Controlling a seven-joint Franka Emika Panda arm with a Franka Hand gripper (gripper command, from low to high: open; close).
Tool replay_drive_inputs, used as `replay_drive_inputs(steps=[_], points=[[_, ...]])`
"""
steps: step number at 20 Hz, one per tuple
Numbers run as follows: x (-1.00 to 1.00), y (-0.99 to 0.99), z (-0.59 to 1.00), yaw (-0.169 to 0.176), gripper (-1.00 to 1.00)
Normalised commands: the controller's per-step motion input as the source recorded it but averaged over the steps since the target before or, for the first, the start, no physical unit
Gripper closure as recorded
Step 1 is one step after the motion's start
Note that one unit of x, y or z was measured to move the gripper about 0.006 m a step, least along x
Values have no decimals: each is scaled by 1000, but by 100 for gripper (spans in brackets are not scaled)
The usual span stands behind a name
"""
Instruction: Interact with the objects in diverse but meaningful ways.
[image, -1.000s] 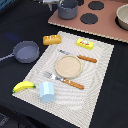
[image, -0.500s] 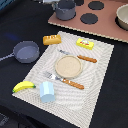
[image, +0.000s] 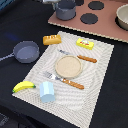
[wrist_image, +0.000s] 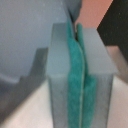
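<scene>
Several toy items lay around the beige plate (image: 68, 66), which sat mid-placemat (image: 95, 87). Bread loaf (image: 51, 39) and yellow packet (image: 85, 44) lay beyond the plate, toward the stove board (image: 107, 22); banana (image: 23, 86) and blue cup (image: 47, 91) on the plate's near side; a grey pan (image: 26, 51) off the mat toward the exterior view's left. Gripper (wrist_image: 80, 75) was clenched, green pads (wrist_image: 74, 65) pressed together, the dark grey pot's thin wall between them. It seemed up by the dark grey pot (image: 65, 9) on the board, well beyond the plate, so every mat item lay nearward from the jaws. Banana's long axis ran roughly left-right.
</scene>
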Motion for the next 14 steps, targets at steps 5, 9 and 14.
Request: replay_drive_inputs(steps=[5, 9, 14], points=[[595, 141, 454, -69, 100], [836, 142, 164, -40, 100], [982, 200, 9, -18, 100]])
